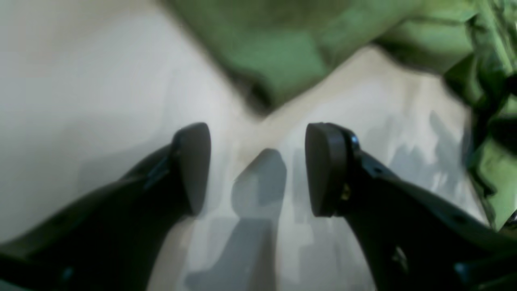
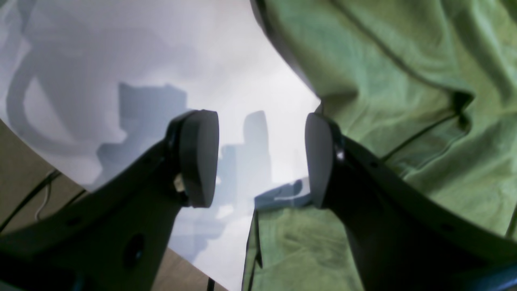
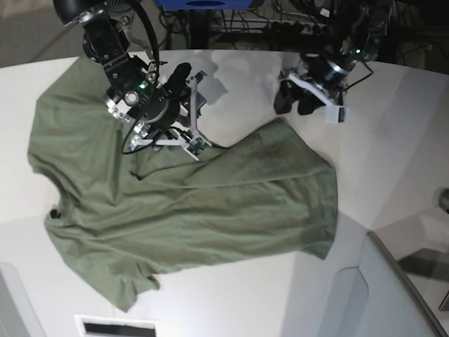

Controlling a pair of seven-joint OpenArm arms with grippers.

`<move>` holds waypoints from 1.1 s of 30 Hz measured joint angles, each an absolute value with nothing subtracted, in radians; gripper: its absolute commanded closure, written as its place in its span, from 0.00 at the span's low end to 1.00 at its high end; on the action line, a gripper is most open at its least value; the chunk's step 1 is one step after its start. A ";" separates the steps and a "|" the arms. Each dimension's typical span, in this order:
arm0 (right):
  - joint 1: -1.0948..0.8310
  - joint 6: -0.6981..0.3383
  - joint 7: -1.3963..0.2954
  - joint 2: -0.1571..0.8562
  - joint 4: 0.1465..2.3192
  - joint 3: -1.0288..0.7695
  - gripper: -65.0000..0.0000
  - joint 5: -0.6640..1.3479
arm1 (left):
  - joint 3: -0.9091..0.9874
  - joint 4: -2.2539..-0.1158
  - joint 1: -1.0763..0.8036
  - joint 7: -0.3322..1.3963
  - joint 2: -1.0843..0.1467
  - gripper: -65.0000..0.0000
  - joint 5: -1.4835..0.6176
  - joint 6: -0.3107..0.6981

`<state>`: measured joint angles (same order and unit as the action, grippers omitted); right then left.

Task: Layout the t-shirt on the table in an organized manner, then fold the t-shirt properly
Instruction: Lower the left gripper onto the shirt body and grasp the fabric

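The olive-green t-shirt (image 3: 175, 203) lies spread but wrinkled on the white table (image 3: 393, 140), with one corner reaching toward the far middle. My left gripper (image 3: 293, 100) is open and empty, just above the table beside that corner. In the left wrist view its open gripper (image 1: 258, 169) is over bare table (image 1: 80, 81), with the t-shirt (image 1: 282, 60) ahead. My right gripper (image 3: 188, 76) is open and empty over the shirt's far edge. In the right wrist view the open gripper (image 2: 262, 157) straddles the edge of the t-shirt (image 2: 404, 81) over the table (image 2: 161, 48).
A grey translucent panel (image 3: 393, 295) stands at the near right corner. Cables and equipment (image 3: 280, 21) lie beyond the far edge. The right wrist view shows the table's edge with floor and cables (image 2: 24, 169) below it.
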<state>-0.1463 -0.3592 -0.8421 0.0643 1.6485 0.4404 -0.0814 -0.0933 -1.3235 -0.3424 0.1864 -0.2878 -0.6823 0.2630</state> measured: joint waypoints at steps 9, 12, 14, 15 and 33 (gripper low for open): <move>-0.156 -0.359 -0.838 0.064 1.649 0.437 0.50 -0.081 | -0.119 -1.244 -0.254 0.172 -0.241 0.60 -0.682 0.265; -0.156 -0.359 -0.838 0.064 1.649 0.435 0.50 -0.081 | -0.133 -1.234 -0.249 0.181 -0.238 0.92 -0.681 0.266; -0.156 -0.359 -0.839 0.063 1.649 0.435 0.50 -0.081 | -0.135 -1.230 -0.249 0.192 -0.238 1.00 -0.678 0.266; -0.156 -0.359 -0.839 0.063 1.649 0.435 0.50 -0.081 | -0.134 -1.233 -0.249 0.196 -0.238 1.00 -0.677 0.266; -0.153 -0.360 -0.838 0.064 1.595 0.436 0.63 -0.078 | -0.129 -1.387 0.003 0.347 -0.321 1.00 -0.677 0.131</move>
